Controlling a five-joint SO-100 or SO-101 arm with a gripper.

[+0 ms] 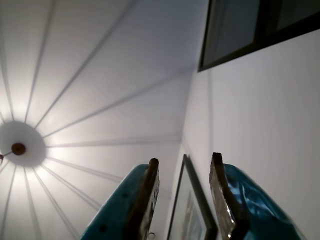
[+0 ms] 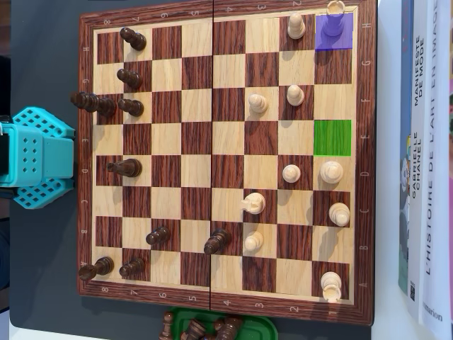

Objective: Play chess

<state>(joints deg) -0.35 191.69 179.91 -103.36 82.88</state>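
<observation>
Gripper [image 1: 185,162] points at the ceiling, fingers parted and empty. Overhead, the chessboard [image 2: 225,301] shows one purple square [image 2: 333,39] and one green square [image 2: 333,138].

End effector [image 1: 185,165] jaws parted — ceiling [image 1: 110,75] and framed picture [image 1: 192,210] beyond.
</observation>
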